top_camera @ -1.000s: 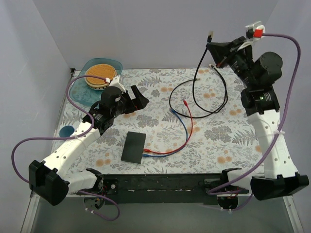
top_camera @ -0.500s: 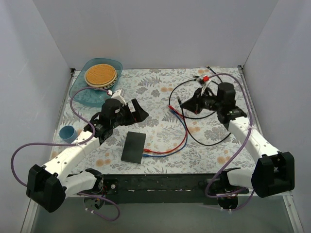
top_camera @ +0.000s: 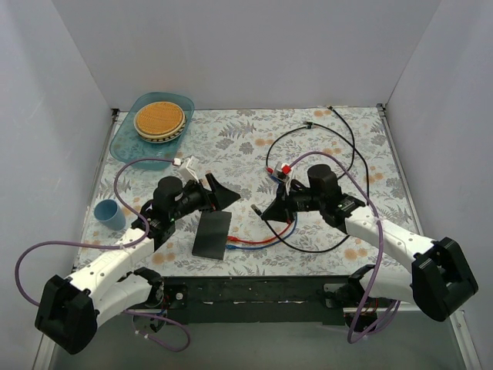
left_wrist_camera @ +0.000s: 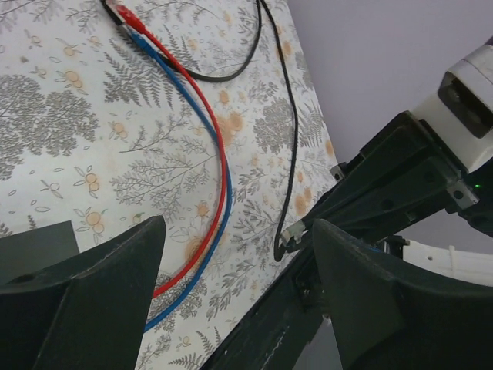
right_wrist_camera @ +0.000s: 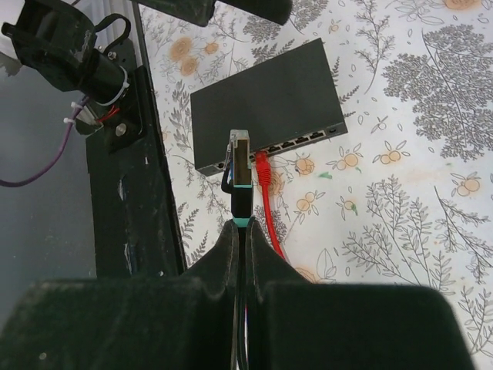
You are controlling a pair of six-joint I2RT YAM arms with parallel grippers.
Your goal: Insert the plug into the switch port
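Pinching together on the tail of the plug (right_wrist_camera: 240, 145), where its teal boot meets the black cable (top_camera: 348, 146), the right fingers (right_wrist_camera: 219, 254) hold it straight out ahead of their tips, clear end leading. That grip keeps the plug stiff and aimed, which the push into a socket seems to call for.

Just beyond the plug tip lies the switch (right_wrist_camera: 269, 92), flat on the counter (right_wrist_camera: 400, 216) with its row of sockets facing these fingers. The plug hangs above the counter near the socket side, not yet in any port. A red cable (right_wrist_camera: 266, 204) sits seated in one socket just beside the plug's line, and a blue cable (left_wrist_camera: 171, 310) goes in next to it (so the free ports are the ones further along the row).

The left fingers (left_wrist_camera: 85, 285) stand apart with nothing between them, poised high past the switch's back corner on the socket side, pointing towards the plug. Judging by that spot, they are likely coming to take hold of the plug that the right fingers hold.
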